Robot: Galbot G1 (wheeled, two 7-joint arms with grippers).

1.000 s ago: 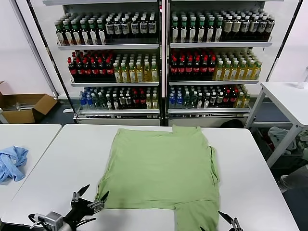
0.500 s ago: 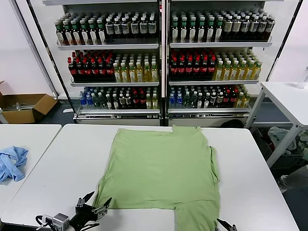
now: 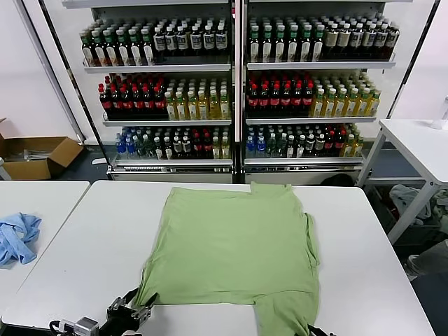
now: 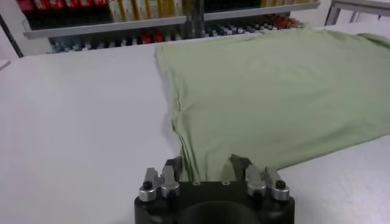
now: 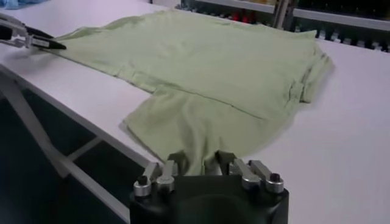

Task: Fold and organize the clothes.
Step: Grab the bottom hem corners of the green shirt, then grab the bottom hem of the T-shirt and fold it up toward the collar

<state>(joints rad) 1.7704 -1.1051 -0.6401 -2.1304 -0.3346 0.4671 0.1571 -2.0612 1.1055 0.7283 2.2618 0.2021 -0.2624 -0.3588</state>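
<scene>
From the head view, the light green shirt (image 3: 234,248) lies spread flat on the white table (image 3: 364,245), partly folded, with one flap hanging toward the near edge, presumably laid out so both arms can take its near corners for the next fold; the left gripper (image 3: 131,310) sits low at the shirt's near-left corner, and the right gripper is almost out of sight at the bottom edge, by the hanging flap. A light blue cloth (image 3: 17,236) lies apart on the neighbouring table, and the bottle shelves (image 3: 238,84) behind carry labels too small to read. In the left wrist view, the left gripper (image 4: 208,169) has its fingers partly apart, straddling the shirt's (image 4: 274,85) corner hem; whether they pinch it I cannot tell. In the right wrist view, the right gripper (image 5: 206,165) has its fingers drawn close together over the edge of the flap (image 5: 201,131), and it is still closing on the fabric, a hold suited to lifting that corner. No brand or print shows on the shirt
</scene>
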